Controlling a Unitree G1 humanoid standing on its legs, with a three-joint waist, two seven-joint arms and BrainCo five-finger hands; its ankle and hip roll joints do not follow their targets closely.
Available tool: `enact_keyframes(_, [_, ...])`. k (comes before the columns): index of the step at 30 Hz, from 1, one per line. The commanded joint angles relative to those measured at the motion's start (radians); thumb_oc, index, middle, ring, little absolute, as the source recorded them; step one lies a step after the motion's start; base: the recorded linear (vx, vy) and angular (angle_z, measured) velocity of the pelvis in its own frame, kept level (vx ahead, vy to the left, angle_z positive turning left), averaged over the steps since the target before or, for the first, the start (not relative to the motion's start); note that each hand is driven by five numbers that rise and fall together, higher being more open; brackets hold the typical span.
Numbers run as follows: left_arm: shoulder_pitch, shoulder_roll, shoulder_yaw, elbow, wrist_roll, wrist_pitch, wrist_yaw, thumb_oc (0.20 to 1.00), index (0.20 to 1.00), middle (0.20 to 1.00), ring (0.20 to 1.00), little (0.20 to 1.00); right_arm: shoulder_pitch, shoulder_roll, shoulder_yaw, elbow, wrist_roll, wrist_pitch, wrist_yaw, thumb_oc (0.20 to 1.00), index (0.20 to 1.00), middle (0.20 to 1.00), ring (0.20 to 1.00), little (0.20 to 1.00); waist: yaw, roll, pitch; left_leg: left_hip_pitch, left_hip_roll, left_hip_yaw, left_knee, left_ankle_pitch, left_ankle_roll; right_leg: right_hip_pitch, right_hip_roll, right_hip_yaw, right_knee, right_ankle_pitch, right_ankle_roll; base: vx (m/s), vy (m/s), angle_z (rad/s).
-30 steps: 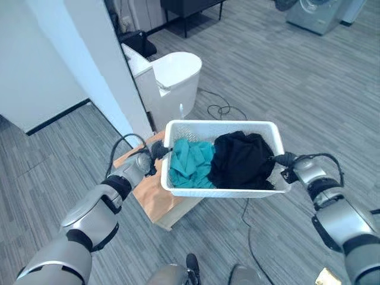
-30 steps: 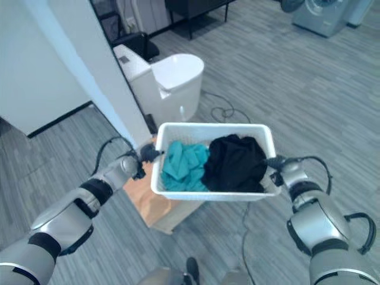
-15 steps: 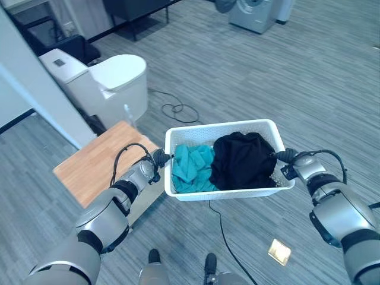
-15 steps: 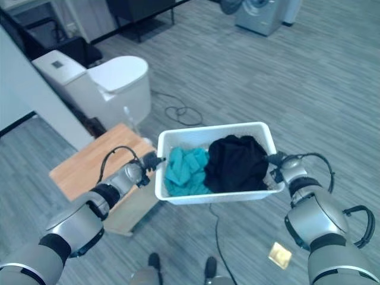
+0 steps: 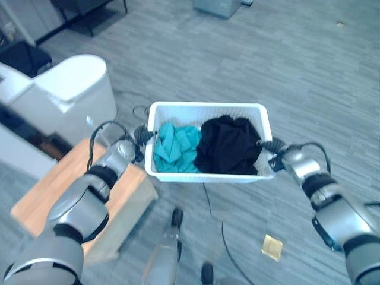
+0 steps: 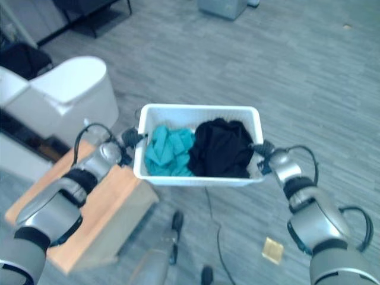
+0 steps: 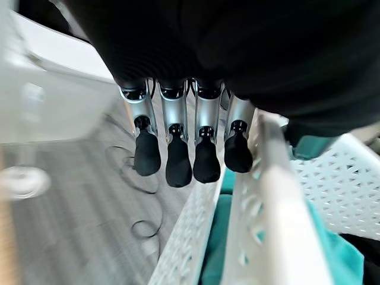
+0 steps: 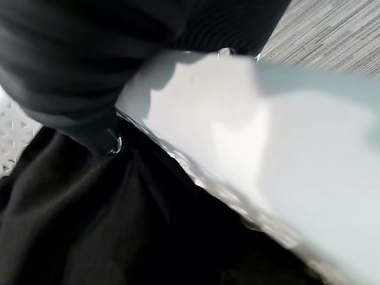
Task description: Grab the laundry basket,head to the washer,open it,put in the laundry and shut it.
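At frame centre, the left robot hand (image 5: 138,140) curls its dark-tipped fingers (image 7: 178,163) under the rim of the white perforated plastic laundry basket (image 5: 208,109), gripping one end. The right robot hand (image 5: 274,153) clasps the opposite rim, thumb inside. The basket holds crumpled teal clothing (image 5: 173,145) and black clothing (image 5: 227,145).

The white perforated laundry basket (image 5: 208,109) hangs level in the air before me, carried by its two short ends above the grey plank floor. Inside it, a crumpled teal garment (image 5: 173,144) fills the half toward my left, and a bunched black garment (image 5: 228,145) fills the half toward my right, touching it.
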Motion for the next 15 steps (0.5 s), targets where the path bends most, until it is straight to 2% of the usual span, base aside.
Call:
enact_keyframes(1, [-0.023,0.048,0.079,-0.012,0.011,0.006,0.033,0.200,0.200,0.200,0.200,0.200,-0.049,-0.099,-0.101,-0.111,0.046,-0.102,0.029,0.200,0.200,0.200,0.200,0.200,-0.011,-0.014,-0.084,0.002,-0.029,0.003,0.050,-0.098,-0.010,-0.029,-0.011,-0.035,0.236,0.372,0.102,0.38,0.184,0.20])
enact_keyframes(3, [-0.013,0.027,0.080,0.013,0.023,0.011,0.037,0.200,0.200,0.200,0.200,0.200,-0.018,-0.103,-0.132,-0.127,0.041,-0.104,0.025,0.200,0.200,0.200,0.200,0.200,-0.044,0.020,-0.075,0.066,-0.011,-0.007,0.037,-0.120,-0.008,-0.109,-0.018,-0.090,0.368,0.371,0.105,0.44,0.189,0.63])
enact_keyframes(4, [-0.019,0.011,0.071,0.023,0.029,0.016,0.035,0.200,0.200,0.200,0.200,0.200,-0.014,-0.108,-0.137,-0.134,0.036,-0.101,0.026,0.200,0.200,0.200,0.200,0.200,-0.061,0.027,-0.070,0.095,-0.014,-0.021,0.030,-0.126,-0.009,-0.142,-0.043,-0.121,0.394,0.343,0.088,0.38,0.105,0.86])
enact_keyframes(5, [-0.029,-0.002,0.064,0.039,0.036,0.018,0.038,0.200,0.200,0.200,0.200,0.200,-0.015,-0.116,-0.139,-0.129,0.036,-0.101,0.027,0.200,0.200,0.200,0.200,0.200,-0.072,0.040,-0.069,0.120,-0.010,-0.034,0.022,-0.130,-0.013,-0.184,-0.049,-0.137,0.371,0.323,0.069,0.41,0.051,0.87])
enact_keyframes(6, [-0.046,-0.023,0.054,0.073,0.039,0.015,0.041,0.200,0.200,0.200,0.200,0.200,-0.024,-0.128,-0.134,-0.113,0.042,-0.102,0.027,0.200,0.200,0.200,0.200,0.200,-0.100,0.040,-0.060,0.159,-0.027,-0.063,0.011,-0.138,-0.018,-0.218,-0.048,-0.155,0.323,0.268,0.044,0.41,0.015,0.49])
enact_keyframes(8, [-0.073,-0.053,0.029,0.128,0.052,0.015,0.039,0.200,0.200,0.200,0.200,0.200,-0.029,-0.149,-0.133,-0.090,0.056,-0.100,0.023,0.200,0.200,0.200,0.200,0.200,-0.128,0.036,-0.061,0.193,-0.035,-0.087,0.001,-0.152,-0.034,-0.250,-0.037,-0.168,0.197,0.232,0.032,0.38,-0.057,0.71])
enact_keyframes(9, [-0.086,-0.073,0.020,0.162,0.055,0.014,0.037,0.200,0.200,0.200,0.200,0.200,-0.044,-0.153,-0.127,-0.074,0.064,-0.101,0.024,0.200,0.200,0.200,0.200,0.200,-0.144,0.033,-0.061,0.218,-0.037,-0.100,-0.006,-0.171,-0.044,-0.250,-0.047,-0.185,0.094,0.211,0.022,0.35,-0.112,0.96])
enact_keyframes(11, [-0.110,-0.096,0.009,0.213,0.064,0.012,0.040,0.200,0.200,0.200,0.200,0.200,-0.068,-0.156,-0.110,-0.038,0.077,-0.101,0.022,0.200,0.200,0.200,0.200,0.200,-0.167,0.024,-0.071,0.254,-0.046,-0.118,-0.019,-0.199,-0.057,-0.286,-0.059,-0.169,-0.084,0.233,0.021,0.39,-0.142,0.78])
enact_keyframes(12, [-0.116,-0.104,0.013,0.231,0.071,0.011,0.042,0.200,0.200,0.200,0.200,0.200,-0.078,-0.156,-0.105,-0.025,0.082,-0.101,0.021,0.200,0.200,0.200,0.200,0.200,-0.180,0.025,-0.068,0.287,-0.041,-0.131,-0.027,-0.222,-0.064,-0.304,-0.068,-0.157,-0.167,0.272,0.033,0.53,-0.206,0.59])
enact_keyframes(13, [-0.126,-0.098,0.016,0.243,0.082,0.012,0.053,0.200,0.200,0.200,0.200,0.200,-0.084,-0.154,-0.100,-0.023,0.074,-0.096,0.020,0.200,0.200,0.200,0.200,0.200,-0.199,0.020,-0.066,0.327,-0.045,-0.137,-0.033,-0.253,-0.067,-0.342,-0.103,-0.150,-0.284,0.336,0.057,0.41,-0.160,0.56])
enact_keyframes(15, [-0.127,-0.095,0.017,0.250,0.091,0.011,0.052,0.200,0.200,0.200,0.200,0.200,-0.086,-0.149,-0.097,-0.019,0.068,-0.095,0.021,0.200,0.200,0.200,0.200,0.200,-0.207,0.024,-0.062,0.354,-0.041,-0.138,-0.038,-0.267,-0.067,-0.353,-0.108,-0.151,-0.332,0.362,0.066,0.31,-0.123,0.53])
